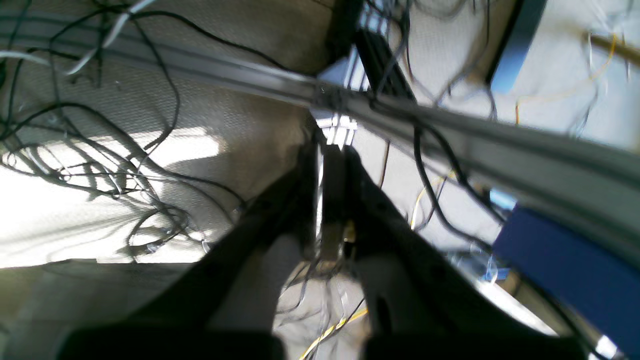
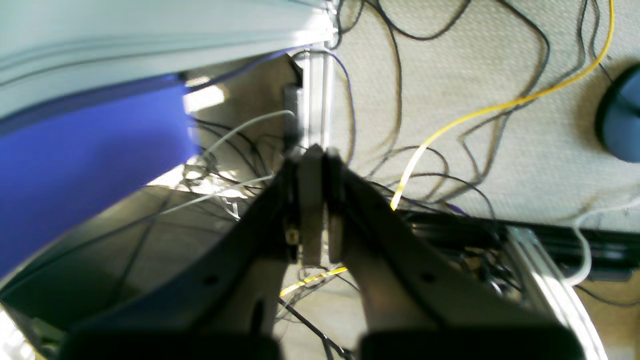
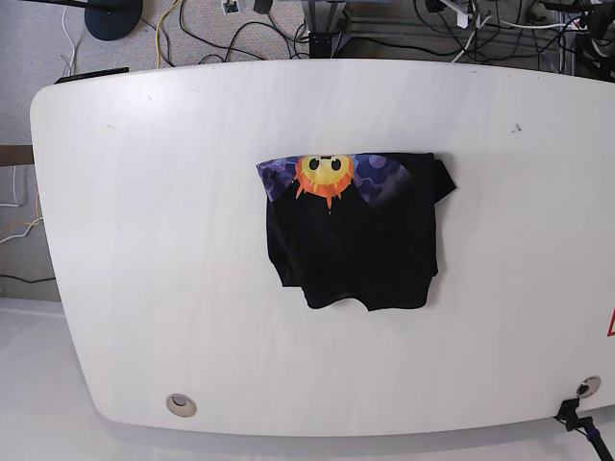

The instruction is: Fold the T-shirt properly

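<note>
The black T-shirt point(image 3: 356, 235) lies folded into a compact, roughly rectangular bundle on the white table point(image 3: 154, 240), a little right of the table's middle in the base view. Its far edge shows a purple patterned band point(image 3: 380, 175) with an orange-yellow sun-face print point(image 3: 324, 175); the rest of the visible cloth is plain black. The near edge is uneven and slightly wavy, and a bit of cloth juts out at the far right corner. Neither arm appears over the table in the base view.

Both wrist cameras look away from the table. The left gripper point(image 1: 330, 150) has its fingers point(image 1: 305, 190) pressed together on nothing, in front of carpeted floor point(image 1: 210, 100), tangled dark cables point(image 1: 100, 165) and a grey aluminium rail point(image 1: 500, 140). The right gripper point(image 2: 314, 152) likewise has its fingers point(image 2: 345, 200) pressed together and empty, with a yellow cable point(image 2: 500, 106) curving over the carpet beyond, a blue panel point(image 2: 85, 165) at the view's left, and a dark round stand base point(image 2: 622, 117) at the right edge.
</note>
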